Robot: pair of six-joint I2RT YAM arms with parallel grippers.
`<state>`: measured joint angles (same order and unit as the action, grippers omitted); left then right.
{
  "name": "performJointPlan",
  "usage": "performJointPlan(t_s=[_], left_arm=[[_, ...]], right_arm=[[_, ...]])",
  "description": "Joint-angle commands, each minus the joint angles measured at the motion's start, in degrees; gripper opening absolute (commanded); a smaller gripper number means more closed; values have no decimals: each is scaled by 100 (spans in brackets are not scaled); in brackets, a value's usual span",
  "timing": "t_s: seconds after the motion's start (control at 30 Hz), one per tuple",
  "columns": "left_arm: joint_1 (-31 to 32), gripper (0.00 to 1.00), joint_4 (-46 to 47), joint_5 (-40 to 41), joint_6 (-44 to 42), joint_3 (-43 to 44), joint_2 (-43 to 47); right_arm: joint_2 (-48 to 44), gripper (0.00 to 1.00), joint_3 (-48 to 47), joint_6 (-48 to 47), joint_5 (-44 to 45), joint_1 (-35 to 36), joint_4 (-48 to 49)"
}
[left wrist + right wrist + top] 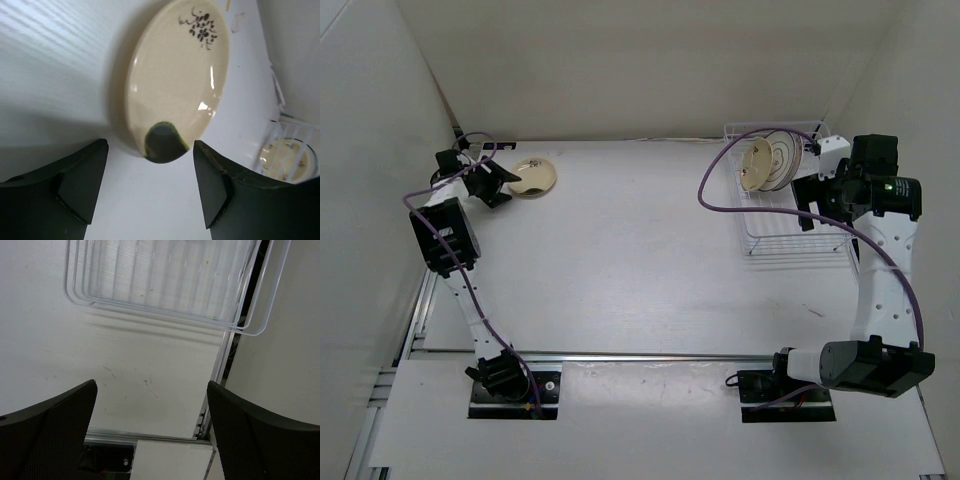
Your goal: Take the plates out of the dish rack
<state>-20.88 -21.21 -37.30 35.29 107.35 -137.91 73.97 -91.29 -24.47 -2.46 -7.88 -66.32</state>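
Observation:
A cream plate with a dark sprig mark lies flat on the table at the far left. In the left wrist view this plate has a dark green patch at its near rim. My left gripper is open and empty, just short of that rim. The white wire dish rack stands at the far right. A cream-tan plate and a white plate with dark rings stand on edge in its far end. My right gripper is open and empty above the rack's near end. No plate with an orange sunburst shows.
White walls close in the table on the left, back and right. Purple cables loop from both wrists; the right one hangs beside the rack. The aluminium rail and base plates run along the near edge.

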Motion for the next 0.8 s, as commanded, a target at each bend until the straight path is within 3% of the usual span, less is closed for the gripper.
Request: performJointPlan(t_s=[0.0,0.23,0.4,0.53,0.77], left_arm=[[-21,80,-383,853,-521,-266,782],[49,83,-638,1153,-1392,-812,2064],[277,89,-762,1910,-1788,-1286,3442],[487,90,-814,1840,-2306,-1655,4341],[1007,94,-1235,1235,-3545,-2077,5344]], right_arm=[[73,93,-170,-40,237,-12,672],[1056,93,-1003,1179,579,-12,1481],[2285,95,-2673,1866,362,41,1649],[3025,95,-3456,1806,465,286,1649],[3852,97,-3589,1515,703,788,1790]])
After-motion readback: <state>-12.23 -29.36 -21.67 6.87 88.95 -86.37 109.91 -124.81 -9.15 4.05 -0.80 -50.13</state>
